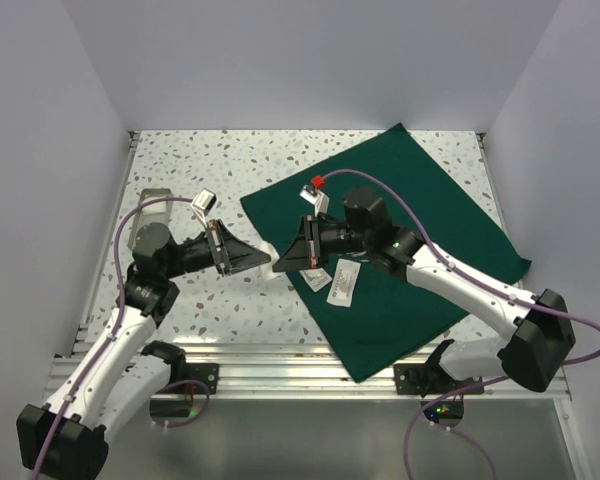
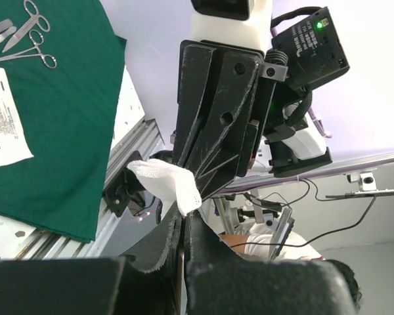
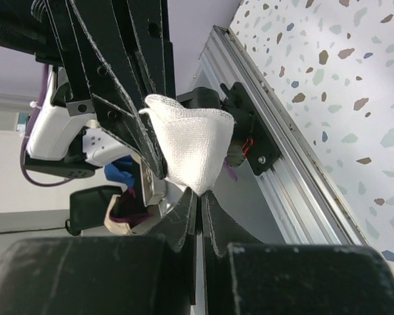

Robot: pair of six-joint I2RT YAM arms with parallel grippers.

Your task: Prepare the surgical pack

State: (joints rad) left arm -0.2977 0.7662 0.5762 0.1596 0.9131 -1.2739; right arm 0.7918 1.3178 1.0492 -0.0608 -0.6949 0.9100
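A small white gauze pad (image 1: 268,253) hangs in the air between my two grippers, left of the dark green drape (image 1: 420,230). My left gripper (image 1: 255,260) is shut on one corner of it, as the left wrist view (image 2: 184,220) shows, with the gauze (image 2: 167,185) just above the tips. My right gripper (image 1: 283,260) is shut on the opposite corner; the right wrist view (image 3: 200,200) shows the gauze (image 3: 194,147) there. On the drape lie a white packet (image 1: 343,282) and silver instruments (image 2: 26,36).
A small steel tray (image 1: 155,200) sits on the speckled table at the back left. A red tag sits on my right arm's wrist, above the drape. The aluminium rail (image 1: 280,355) runs along the near edge. White walls close in three sides.
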